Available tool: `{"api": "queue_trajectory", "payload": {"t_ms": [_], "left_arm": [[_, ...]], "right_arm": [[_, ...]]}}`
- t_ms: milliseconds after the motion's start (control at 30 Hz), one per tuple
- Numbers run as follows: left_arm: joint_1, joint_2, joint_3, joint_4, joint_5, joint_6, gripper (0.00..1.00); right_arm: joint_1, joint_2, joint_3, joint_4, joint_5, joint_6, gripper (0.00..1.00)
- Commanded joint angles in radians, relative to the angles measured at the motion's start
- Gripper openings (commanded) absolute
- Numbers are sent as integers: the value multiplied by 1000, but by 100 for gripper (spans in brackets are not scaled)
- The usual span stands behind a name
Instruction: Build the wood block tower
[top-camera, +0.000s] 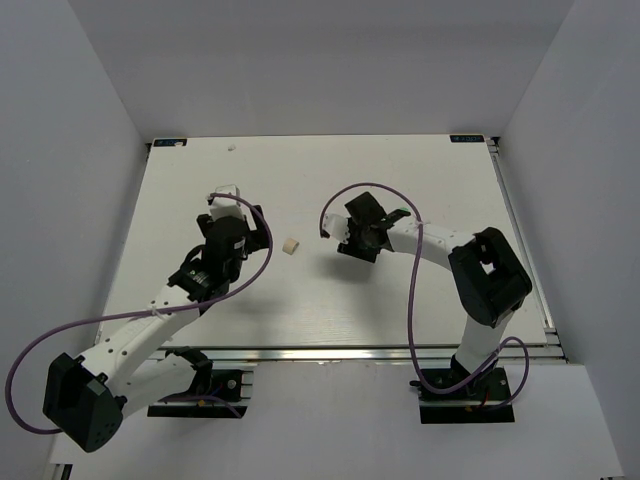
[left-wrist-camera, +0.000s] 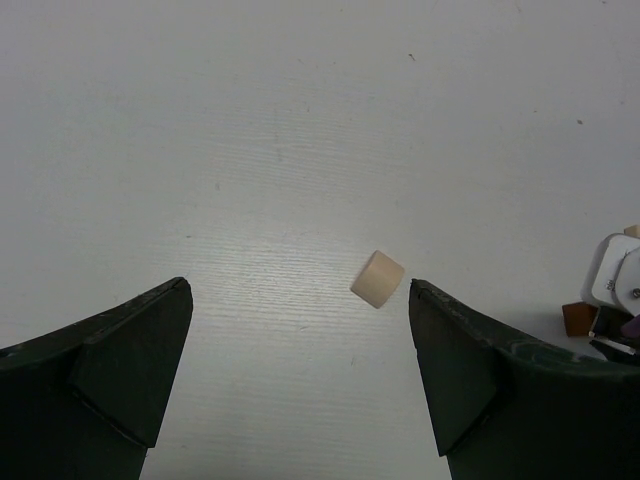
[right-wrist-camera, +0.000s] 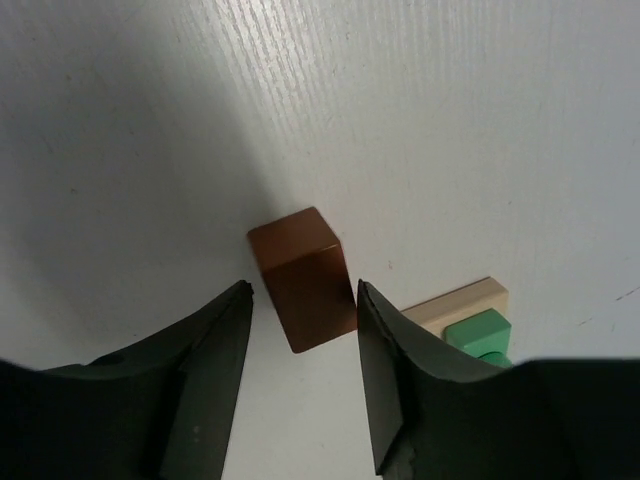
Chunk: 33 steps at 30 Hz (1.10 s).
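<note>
- Left fingers (left-wrist-camera: 130, 350) gaped wide and empty over a tan block (left-wrist-camera: 378, 279) on the desk (left-wrist-camera: 300, 120).
- Right fingers (right-wrist-camera: 400, 370), partly open, straddled the brown block (right-wrist-camera: 300, 275); that arm bent leftward.

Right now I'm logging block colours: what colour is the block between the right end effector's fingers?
Dark brown block; best in the right wrist view.

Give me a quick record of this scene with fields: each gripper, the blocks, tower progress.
left gripper: open, touching nothing
loose block: pale tan block lying on the table, between the left fingers
right gripper: open, straddling the dark brown block
tower progress: mint green block against a second pale block; stacking unclear
</note>
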Motion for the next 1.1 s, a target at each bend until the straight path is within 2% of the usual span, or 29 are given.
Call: {"api": "queue_trajectory", "payload": {"t_ms": [0,233,267,367,567,733,767,800,867,967,1067], "left_arm": [[1,5,2,24,5,13,98],[1,23,3,30,16,17,98],[1,25,3,32,16,18,98],[1,32,3,33,22,18,98],[1,49,5,38,24,23,98],[1,57,5,38,28,27,98],[1,58,6,40,31,26,98],[1,58,5,41,33,29,98],[1,61,5,41,38,29,98],[1,58,-3,52,47,32,98],[1,58,-4,52,48,32,98]], "right_arm": [[-7,-14,38,22,6,3,50],[-21,-11,44,11,15,-12,38],[-22,-12,47,11,17,-21,33],[-38,-18,61,19,18,-44,27],[-56,-17,94,7,9,-84,23],[-70,-18,93,-13,-9,-97,35],[-71,-18,93,-19,-17,-103,46],[-73,-15,93,-30,-25,-113,51],[-71,-6,104,-52,-43,-120,53],[-75,0,116,-59,-77,-106,61],[-76,-1,113,-58,-109,-107,64]]}}
